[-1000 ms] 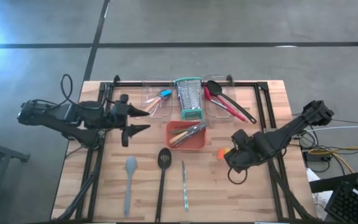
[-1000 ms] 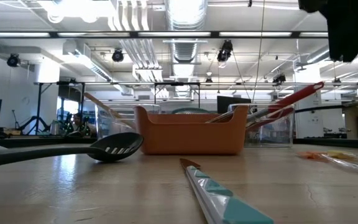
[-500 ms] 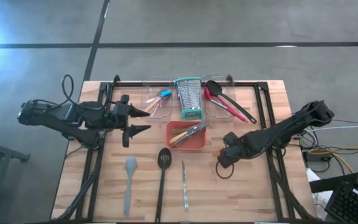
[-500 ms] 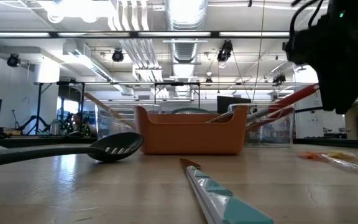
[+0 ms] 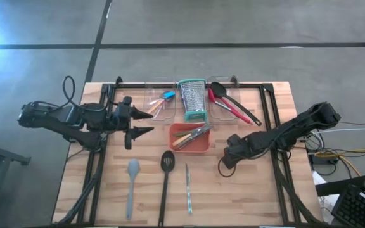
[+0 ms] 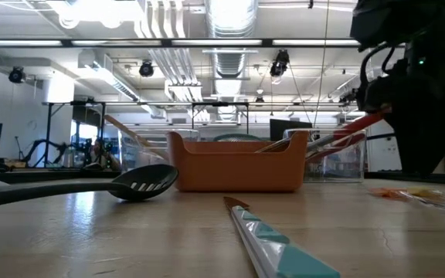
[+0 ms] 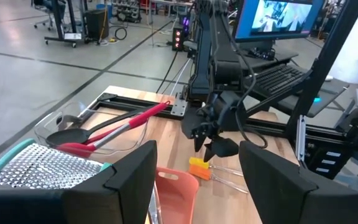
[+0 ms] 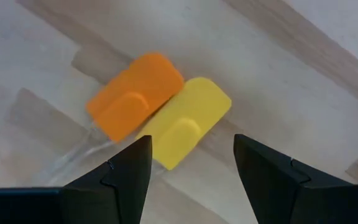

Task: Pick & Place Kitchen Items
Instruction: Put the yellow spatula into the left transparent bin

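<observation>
High view: right end effector is low over the wooden counter, just right of the orange rectangular tray; its body hides whatever lies under it. Left end effector waits at the counter's left side, fingers apart, nothing between them. On the far side of the right end effector from its arm lie a thin knife with a teal handle, a black slotted turner and a grey silicone spatula, all flat on the counter. A steel box grater with teal rims stands behind the tray.

Low view: the right arm is a dark mass at the right, fingertips just above the counter. The teal-handled knife, the slotted turner head and the tray's front wall show.

Left wrist view: the right end effector hangs just above a small orange-and-yellow tool; a red spoon and a black spoon lie in a clear bin.

Right wrist view: fingers stand apart, gripping nothing. Orange spatula head and yellow spatula head lie side by side, touching, straight ahead between the fingers; their clear handles are blurry and partly cut off.
</observation>
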